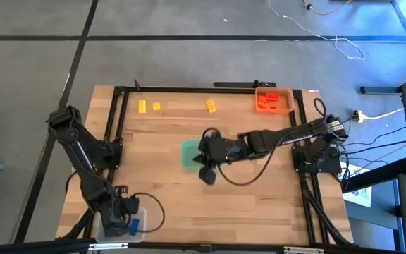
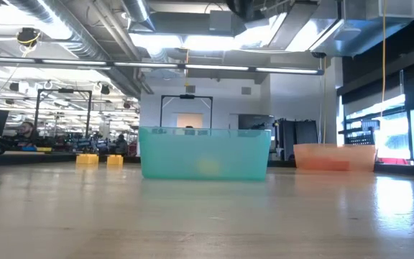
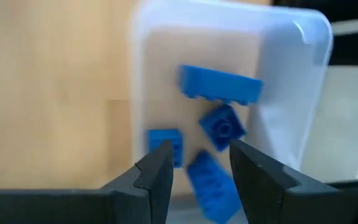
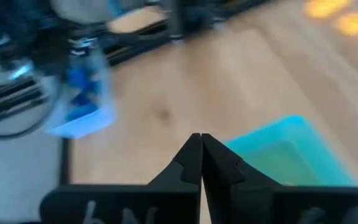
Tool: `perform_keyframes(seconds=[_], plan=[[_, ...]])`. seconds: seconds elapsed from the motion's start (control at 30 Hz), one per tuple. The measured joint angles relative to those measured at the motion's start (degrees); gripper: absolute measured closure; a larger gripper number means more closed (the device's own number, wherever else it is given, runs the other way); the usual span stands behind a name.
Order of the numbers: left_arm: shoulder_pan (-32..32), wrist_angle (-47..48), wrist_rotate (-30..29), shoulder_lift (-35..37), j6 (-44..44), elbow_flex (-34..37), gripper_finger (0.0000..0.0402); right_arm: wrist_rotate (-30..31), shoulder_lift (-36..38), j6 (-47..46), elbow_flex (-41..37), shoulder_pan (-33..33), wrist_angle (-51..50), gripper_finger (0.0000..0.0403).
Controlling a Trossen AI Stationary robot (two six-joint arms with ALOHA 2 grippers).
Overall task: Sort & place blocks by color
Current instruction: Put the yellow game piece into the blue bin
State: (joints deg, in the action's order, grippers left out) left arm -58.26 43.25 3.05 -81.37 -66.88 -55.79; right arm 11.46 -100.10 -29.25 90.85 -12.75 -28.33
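Note:
My left gripper (image 1: 122, 224) (image 3: 201, 171) is open above the clear tray (image 3: 291, 74) at the table's near left corner. Several blue blocks (image 3: 219, 84) lie on the tray's floor; one (image 3: 213, 186) shows below the gap between the fingers. My right gripper (image 1: 205, 174) (image 4: 201, 155) is shut and empty up over the green tray (image 1: 189, 154) at mid-table. A faint yellow shape (image 2: 207, 165) shows through the green tray's wall. Three yellow blocks (image 1: 142, 106) (image 1: 156, 106) (image 1: 211, 106) lie on the table at the far side. Orange-red blocks (image 1: 268, 99) lie in the orange tray (image 1: 287, 107).
A black frame rail (image 1: 189, 89) runs around the table's edges. The right arm (image 1: 273, 140) reaches across from the right edge with a cable looping below it. Bare wood lies between the green tray and the clear tray. People and desks show in the room behind (image 2: 20, 133).

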Motion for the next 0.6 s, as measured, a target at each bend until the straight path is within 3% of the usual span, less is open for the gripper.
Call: perform_keyframes(seconds=[0.13,0.33,0.6], plan=[[2.27,7.66,-6.64,5.9,-0.06,0.0,0.0252,-0.23,0.55,-3.48,0.0,3.82,-4.88,0.0399],[7.62,17.7,-16.89,14.87,-0.04,0.0,0.0252,-8.3,0.06,-0.32,-0.06,10.92,-9.29,0.0394],[16.3,24.29,-22.91,21.01,6.25,0.0,0.0252,-11.6,0.05,6.9,-0.06,18.18,-9.87,0.0326]])
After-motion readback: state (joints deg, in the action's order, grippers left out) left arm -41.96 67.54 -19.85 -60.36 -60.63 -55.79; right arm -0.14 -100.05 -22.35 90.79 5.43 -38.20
